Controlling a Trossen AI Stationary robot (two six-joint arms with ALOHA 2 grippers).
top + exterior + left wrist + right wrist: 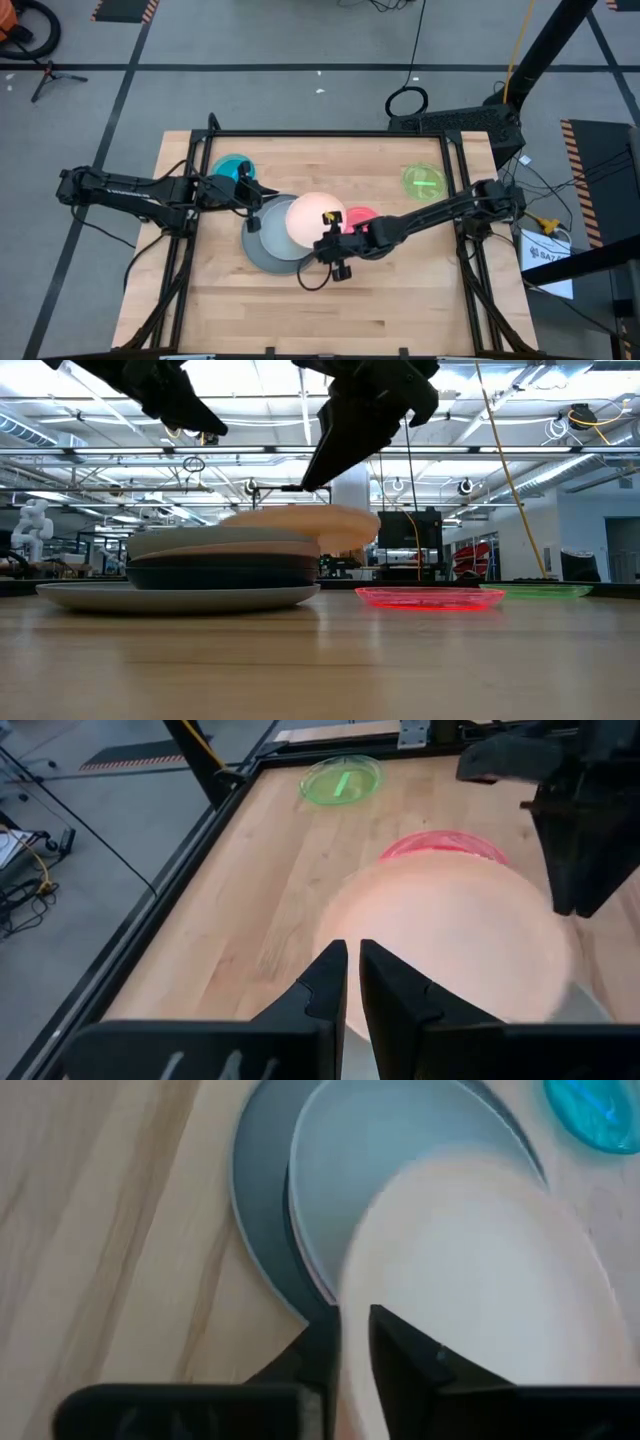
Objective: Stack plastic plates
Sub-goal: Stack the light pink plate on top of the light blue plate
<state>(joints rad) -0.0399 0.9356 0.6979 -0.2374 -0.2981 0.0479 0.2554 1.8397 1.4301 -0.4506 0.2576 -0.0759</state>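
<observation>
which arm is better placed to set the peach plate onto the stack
Right. The right gripper is shut on the peach plate's edge and holds it above the stack on the grey plate. The left gripper sits beside the stack, holding nothing.

Light wooden table top (400,290), planks running lengthwise, framed by black metal rails (330,133). Grey floor (300,40) around it, crossed by dark tape lines. Orange-and-black hazard strips (125,9) at far edge. Black cable loop (407,101) on floor just behind table. Yellow cable (520,40) running up near a black diagonal post. Tripod leg and wheel (30,25) at far left corner. White label plate (548,252) beside table's right side. Low view: hall with ceiling trusses and lights (560,430), white column (352,488), dark monitor (405,540), white humanoid figure (33,525) far left.
</observation>
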